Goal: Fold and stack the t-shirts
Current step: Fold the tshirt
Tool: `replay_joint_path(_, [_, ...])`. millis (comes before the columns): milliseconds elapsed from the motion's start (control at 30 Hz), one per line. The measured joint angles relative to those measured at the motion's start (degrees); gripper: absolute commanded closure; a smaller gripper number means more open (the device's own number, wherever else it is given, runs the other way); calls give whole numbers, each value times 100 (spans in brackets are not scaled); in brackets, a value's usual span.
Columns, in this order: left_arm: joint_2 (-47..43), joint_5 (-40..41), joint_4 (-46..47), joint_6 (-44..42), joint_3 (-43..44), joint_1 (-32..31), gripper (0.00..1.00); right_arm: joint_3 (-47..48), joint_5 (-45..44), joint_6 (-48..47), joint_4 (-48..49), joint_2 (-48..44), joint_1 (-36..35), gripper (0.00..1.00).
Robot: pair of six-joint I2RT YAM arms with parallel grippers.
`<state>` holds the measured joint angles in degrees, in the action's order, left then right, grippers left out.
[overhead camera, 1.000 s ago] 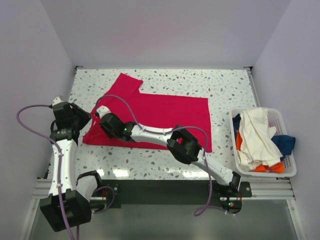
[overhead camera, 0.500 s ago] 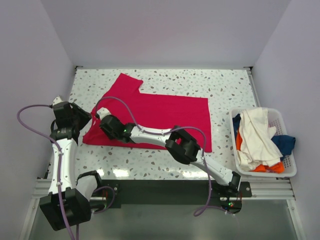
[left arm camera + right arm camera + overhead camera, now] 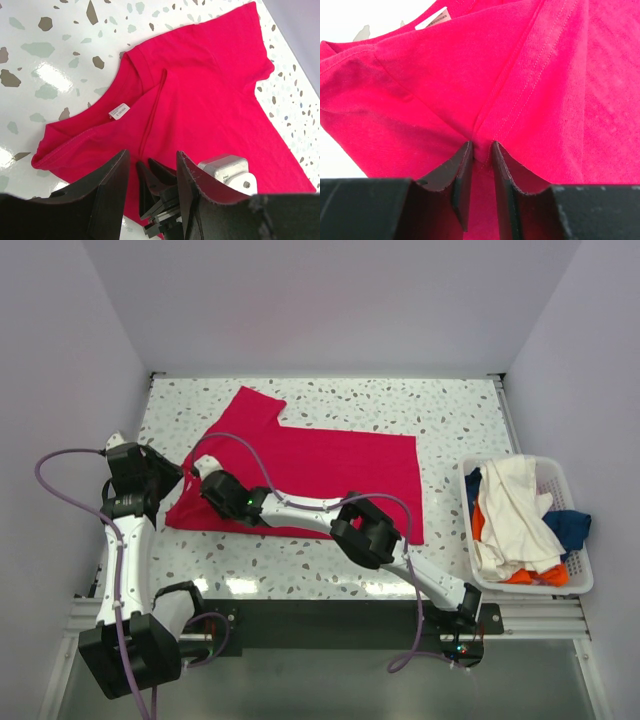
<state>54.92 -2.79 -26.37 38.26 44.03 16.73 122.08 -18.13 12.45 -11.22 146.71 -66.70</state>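
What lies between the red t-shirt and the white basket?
Only bare speckled table separates the red t-shirt from the basket; the top external view shows it.

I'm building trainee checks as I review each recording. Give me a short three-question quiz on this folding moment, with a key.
1. True or false: the right gripper is shut on a fold of the red t-shirt.
2. Fill in: the left gripper hovers near the collar with its jaws ____, holding nothing.
3. Where is the cream-white shirt? A) in the white basket; B) folded on top of the red t-shirt; C) in the left gripper.
Key: 1 true; 2 open; 3 A.
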Motion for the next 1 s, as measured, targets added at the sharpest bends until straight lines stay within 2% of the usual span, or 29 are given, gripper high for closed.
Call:
replay_joint_path(300, [0,2,4,0,0,0,53,-122,186,216,59,-72,103,66])
replay_joint_path(400, [0,2,7,0,0,0,53,-219,284,295,105,-127,142,66])
replay_joint_path(800, [4,0,13,0,0,0,53,-431,619,682,208,-254,341,78])
replay_joint_path(1000, [15,2,15,-2,0,0,53,-481,743,861,229,-280,442,79])
